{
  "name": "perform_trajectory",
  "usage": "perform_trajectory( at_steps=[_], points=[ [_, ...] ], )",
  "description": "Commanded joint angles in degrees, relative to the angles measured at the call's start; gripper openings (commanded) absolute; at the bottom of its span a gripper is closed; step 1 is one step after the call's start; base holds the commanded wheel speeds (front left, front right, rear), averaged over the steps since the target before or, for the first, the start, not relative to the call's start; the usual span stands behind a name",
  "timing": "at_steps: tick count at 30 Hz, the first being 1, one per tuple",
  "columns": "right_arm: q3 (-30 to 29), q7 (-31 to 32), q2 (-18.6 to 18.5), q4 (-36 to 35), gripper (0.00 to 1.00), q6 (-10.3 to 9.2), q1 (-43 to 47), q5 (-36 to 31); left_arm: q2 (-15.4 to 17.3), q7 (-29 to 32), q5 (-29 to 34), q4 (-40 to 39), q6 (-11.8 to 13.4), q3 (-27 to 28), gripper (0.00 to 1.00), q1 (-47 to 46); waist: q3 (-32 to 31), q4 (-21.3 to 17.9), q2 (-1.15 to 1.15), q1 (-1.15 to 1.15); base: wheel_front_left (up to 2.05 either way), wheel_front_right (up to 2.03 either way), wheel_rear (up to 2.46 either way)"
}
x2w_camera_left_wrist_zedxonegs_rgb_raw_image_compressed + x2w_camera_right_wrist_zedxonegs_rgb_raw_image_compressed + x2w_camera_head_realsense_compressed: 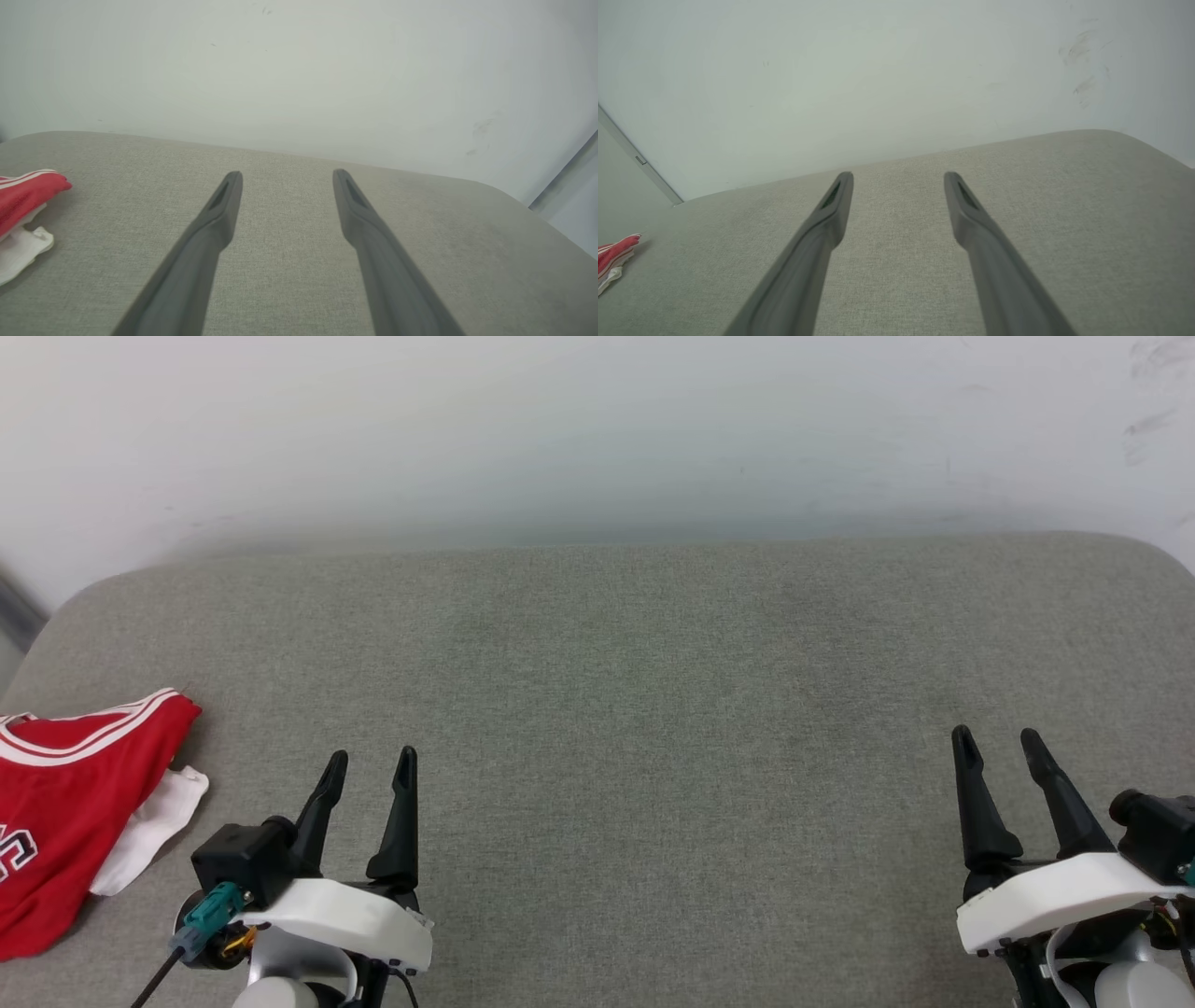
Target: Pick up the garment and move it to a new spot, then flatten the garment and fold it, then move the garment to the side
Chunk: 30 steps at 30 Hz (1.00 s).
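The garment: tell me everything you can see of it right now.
The garment is red, jersey-like cloth with white-and-red striped trim, a white part poking from under its right edge, and part of some black, white-outlined lettering. It lies slack and layered at the left end of the grey upholstered surface, cut off by the head view's edge. The open left gripper is beside it, not touching.

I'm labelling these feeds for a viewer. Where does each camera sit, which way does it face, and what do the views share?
Head view: on the head, facing forward and down at the grey padded surface; left tool and right tool, both open, at the bottom corners.
Left wrist view: on the left wrist, looking along the left tool's fingers toward the white wall.
Right wrist view: on the right wrist, likewise along the right tool's fingers.
Shared: red jersey at every view's left edge.
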Motion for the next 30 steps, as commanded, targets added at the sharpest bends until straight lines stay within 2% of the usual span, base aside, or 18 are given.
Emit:
perform_trajectory(
  at_steps=[1, 11, 30],
  points=[
    [-0.2, 0.1, -0.3, -0.7, 1.00, 0.02, 0.1, -1.8, 0.4, -0.7, 1.7, -0.6, 0.4, -0.3, 1.00, 0.2, 0.0, 0.0, 0.00, -0.01, 0.00, 0.00, 0.00],
    [-0.9, -0.1, 0.1, -1.3, 1.00, 0.02, 0.4, -6.8, 0.5, -1.9, 6.3, -0.8, 0.9, -0.8, 1.00, 0.1, 0.4, 0.3, 0.00, -0.01, 0.00, 0.00, 0.00],
    [-2.5, -1.6, 0.7, -3.3, 1.00, 0.01, 1.3, -13.8, -0.3, -4.1, 13.5, -0.6, -0.1, -0.7, 1.00, -0.2, 0.7, 2.2, 0.00, -0.01, 0.00, 0.00, 0.00]
  ],
)
